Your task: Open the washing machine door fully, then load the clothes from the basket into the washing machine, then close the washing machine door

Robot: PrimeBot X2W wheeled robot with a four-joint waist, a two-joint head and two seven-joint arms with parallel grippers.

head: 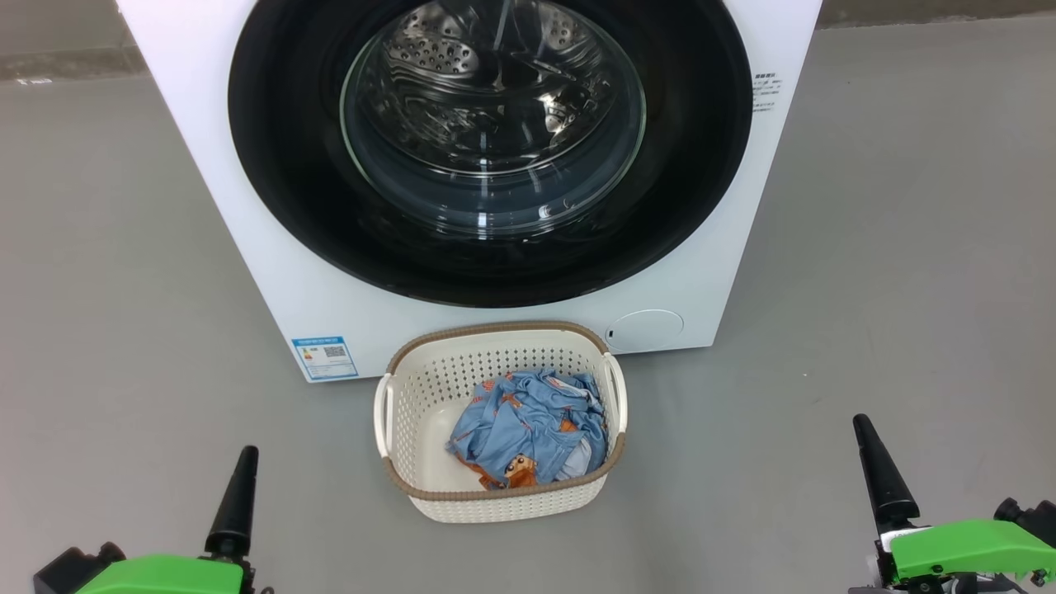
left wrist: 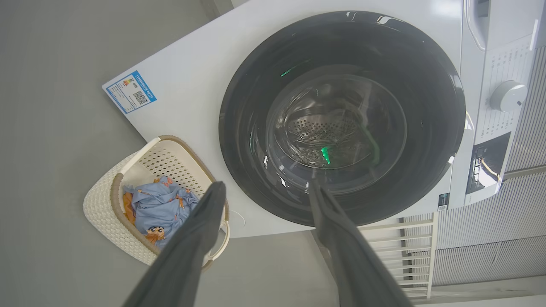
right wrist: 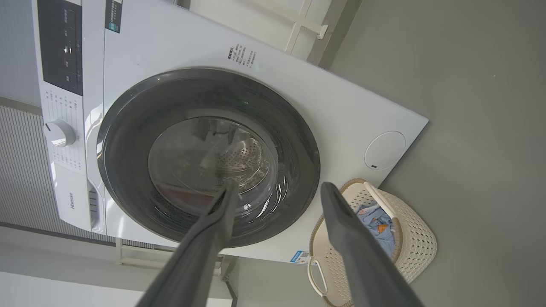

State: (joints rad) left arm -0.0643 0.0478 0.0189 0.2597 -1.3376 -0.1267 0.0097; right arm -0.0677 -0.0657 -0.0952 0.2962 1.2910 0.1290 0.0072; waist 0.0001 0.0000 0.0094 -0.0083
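Note:
The white washing machine stands straight ahead with its round glossy black door shut flat against the front. Steel drum holes show through the glass bowl. On the floor in front sits the cream basket, holding crumpled light blue clothes with orange figures. My left gripper is open and empty, well back from the machine, its dark finger at the lower left. My right gripper is likewise open and empty, with its finger at the lower right. Both hang short of the basket.
Grey floor spreads on both sides of the machine. A blue label and a small round flap sit low on its front. The control panel with a dial runs along the top. A white rack stands beside the machine.

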